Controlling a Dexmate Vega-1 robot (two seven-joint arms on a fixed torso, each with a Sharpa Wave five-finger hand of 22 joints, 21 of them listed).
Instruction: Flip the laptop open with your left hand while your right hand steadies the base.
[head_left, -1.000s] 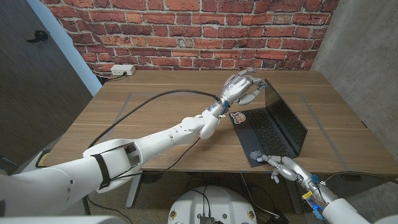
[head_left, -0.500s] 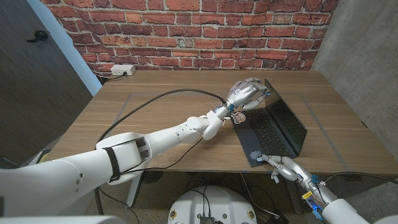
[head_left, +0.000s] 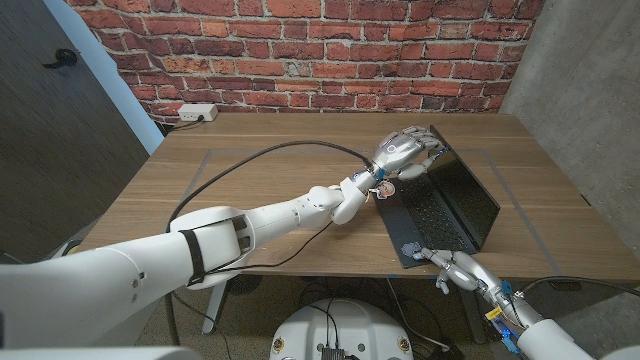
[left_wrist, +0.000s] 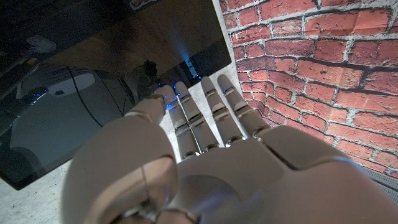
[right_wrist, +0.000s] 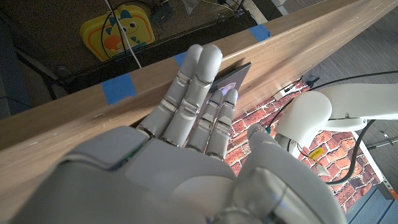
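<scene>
Laptop (head_left: 440, 210) sits open on the right half of the table (head_left: 250, 190), its near corner just at the table's near edge and its dark screen raised toward the right. At that near corner the right hand (head_left: 452, 268) rests with its fingers (right_wrist: 193, 93) laid straight on the base's corner, as the right wrist view shows; the palm side is hidden, so how hard it presses cannot be told. Part of the keyboard is covered by the left arm (head_left: 300, 210), which crosses the table from the near left corner. Farther along, the left hand (head_left: 405, 155) lies against the far top edge of the lid, fingers extended and close together on the screen's rim rather than curled around it; the left wrist view shows the fingertips (left_wrist: 186, 99) against the glossy black panel, but the exact contact is hard to make out. Compared with a second ago the screen leans farther back and the left hand has travelled rightward with it; the right hand has stayed put. A black cable (head_left: 250, 160) loops over the table's left half to the left wrist. At the far left corner lies a white power strip (head_left: 197, 114), before the brick wall (head_left: 300, 50).
</scene>
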